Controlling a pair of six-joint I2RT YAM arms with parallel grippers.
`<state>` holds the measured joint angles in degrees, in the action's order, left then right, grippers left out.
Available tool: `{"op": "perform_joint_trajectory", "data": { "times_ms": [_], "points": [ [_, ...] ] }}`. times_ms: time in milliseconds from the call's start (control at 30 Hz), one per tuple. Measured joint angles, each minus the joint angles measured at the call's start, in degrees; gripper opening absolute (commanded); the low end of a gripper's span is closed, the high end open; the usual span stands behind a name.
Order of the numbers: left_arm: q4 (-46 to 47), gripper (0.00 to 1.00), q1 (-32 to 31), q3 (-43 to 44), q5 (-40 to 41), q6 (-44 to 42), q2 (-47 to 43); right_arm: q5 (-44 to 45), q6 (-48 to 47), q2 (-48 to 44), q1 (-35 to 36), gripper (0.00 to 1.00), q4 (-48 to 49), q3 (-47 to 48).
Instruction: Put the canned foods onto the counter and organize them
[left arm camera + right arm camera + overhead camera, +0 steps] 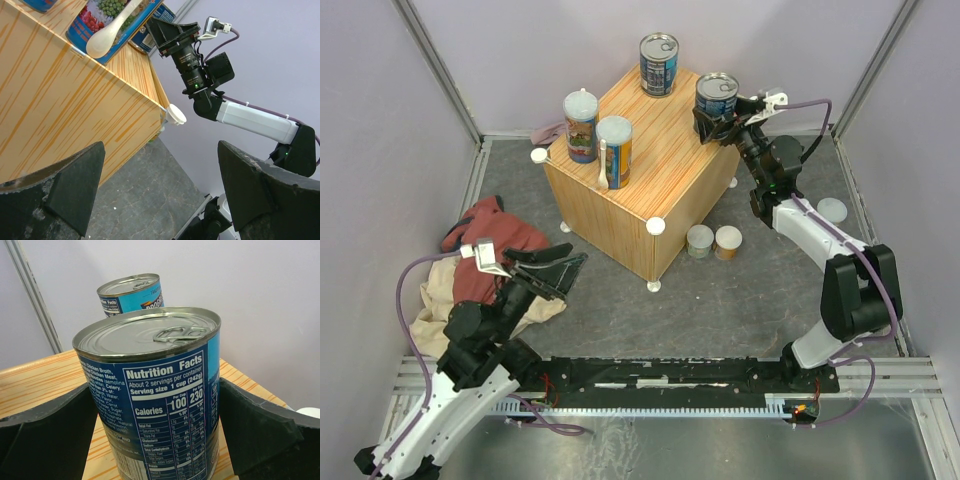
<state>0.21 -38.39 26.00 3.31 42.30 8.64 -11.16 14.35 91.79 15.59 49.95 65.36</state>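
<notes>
The counter (620,215) is a wood-grain box mid-floor. On its top stand two taller orange/blue cans (581,125) (614,150) at the left and a blue ring-pull can (659,63) at the back. My right gripper (720,125) is open around the other blue ring-pull can (717,95) at the top's right corner; in the right wrist view the fingers are on both sides of this can (150,390), with the back can (131,292) behind it. Two short pale-lidded cans (700,241) (728,242) stand on the floor before the counter, a third (832,210) at the right. My left gripper (555,270) is open and empty, left of the counter (50,110).
A red cloth (485,245) and a beige cloth (440,300) lie at the left beside my left arm. A white spoon (603,165) leans on the nearer tall can (115,15). Pale lavender walls enclose the floor. White caps (656,226) mark the counter's corners.
</notes>
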Motion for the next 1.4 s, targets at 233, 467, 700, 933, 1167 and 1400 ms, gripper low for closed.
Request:
{"op": "perform_joint_trajectory", "data": {
  "times_ms": [233,467,700,933,1167,1400],
  "points": [
    [-0.98,0.99,0.0,0.42,-0.42,0.02,-1.55,0.79,-1.55,-2.08,0.7,0.99,-3.93,-0.26],
    [-1.09,0.99,0.0,0.42,-0.42,0.04,-1.68,1.14,-2.67,-1.03,0.9,1.0,-6.54,1.99],
    [-1.09,0.99,0.0,0.42,-0.42,0.04,-1.68,1.4,-3.54,3.82,0.85,1.0,-8.57,8.0],
    [-1.11,0.99,0.0,0.42,-0.42,0.04,-1.68,1.75,-3.78,9.44,0.42,1.0,-10.97,15.5],
    [-1.14,0.99,0.0,0.42,-0.42,0.04,-1.68,2.03,-2.93,12.63,-0.39,1.0,-13.46,20.37],
    [-1.16,0.99,0.0,0.74,-0.44,0.04,-1.64,2.47,-1.75,12.13,-0.48,1.0,-14.49,20.31]
  ]
}}
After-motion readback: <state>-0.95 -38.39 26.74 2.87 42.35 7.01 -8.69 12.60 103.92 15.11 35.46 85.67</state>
